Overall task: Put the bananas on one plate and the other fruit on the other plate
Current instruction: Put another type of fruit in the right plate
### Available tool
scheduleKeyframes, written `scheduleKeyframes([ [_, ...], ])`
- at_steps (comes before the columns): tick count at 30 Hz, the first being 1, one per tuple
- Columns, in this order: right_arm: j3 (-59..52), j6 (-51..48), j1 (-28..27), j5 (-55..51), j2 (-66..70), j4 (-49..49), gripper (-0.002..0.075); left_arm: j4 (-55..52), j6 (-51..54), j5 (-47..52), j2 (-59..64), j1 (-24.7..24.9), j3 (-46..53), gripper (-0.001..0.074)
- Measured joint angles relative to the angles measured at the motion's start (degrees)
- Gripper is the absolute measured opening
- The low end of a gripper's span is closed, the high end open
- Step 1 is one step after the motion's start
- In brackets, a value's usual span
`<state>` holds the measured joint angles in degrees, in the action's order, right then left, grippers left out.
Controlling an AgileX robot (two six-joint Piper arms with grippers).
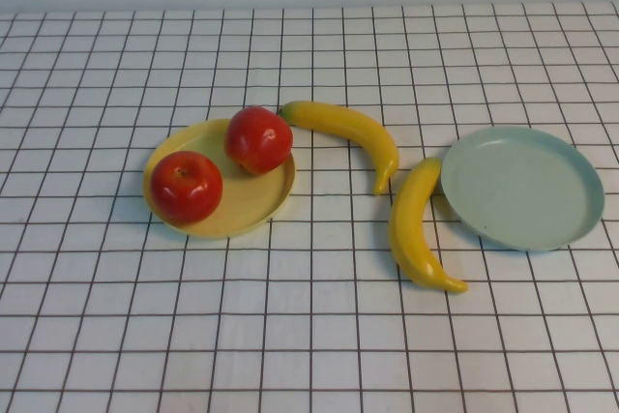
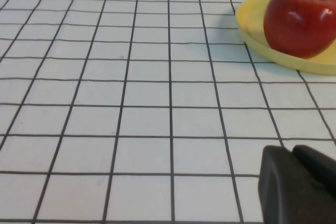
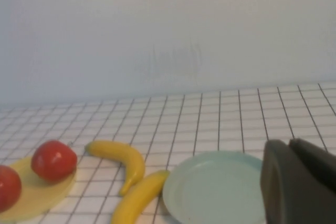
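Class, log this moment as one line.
apples on yellow plate | bananas on table | mint plate empty | left gripper, right gripper shut

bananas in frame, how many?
2. One banana lies beside the yellow plate; the other banana lies against the mint plate's rim. Neither is plated.

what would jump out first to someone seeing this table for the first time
Two red apples sit on the yellow plate at the table's left. Two bananas lie on the checked cloth in the middle, beside the bare mint plate on the right. The left gripper and right gripper, both shut, hang back near their plates.
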<state>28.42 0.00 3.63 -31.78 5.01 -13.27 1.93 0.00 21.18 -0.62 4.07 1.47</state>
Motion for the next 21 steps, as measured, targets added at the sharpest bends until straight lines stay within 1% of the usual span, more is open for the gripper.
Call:
scheduleKeyframes([
  [2, 0.35, 0.0, 0.0, -1.66, 3.25, 0.54, -0.0016, 0.0, 0.0, 0.0, 0.0, 0.0, 0.0, -0.0002],
  [5, 3.47, -0.32, 0.0, -7.7, 12.28, 1.5, -0.0016, 0.0, 0.0, 0.0, 0.0, 0.0, 0.0, -0.0002],
  [10, 13.51, -2.19, 0.03, -20.91, 33.11, 2.13, -0.0016, 0.0, 0.0, 0.0, 0.0, 0.0, 0.0, -0.0002],
  [12, 18.02, -2.65, 0.71, -24.48, 40.08, 2.13, -0.0016, 0.0, 0.0, 0.0, 0.0, 0.0, 0.0, -0.0002],
  [16, 26.92, -2.87, 3.84, -30.69, 53.23, 3.21, -0.0016, 0.0, 0.0, 0.0, 0.0, 0.0, 0.0, -0.0002],
  [21, 39.16, -2.87, 10.82, -37.78, 68.93, 7.29, -0.0016, 0.0, 0.0, 0.0, 0.0, 0.0, 0.0, -0.0002],
])
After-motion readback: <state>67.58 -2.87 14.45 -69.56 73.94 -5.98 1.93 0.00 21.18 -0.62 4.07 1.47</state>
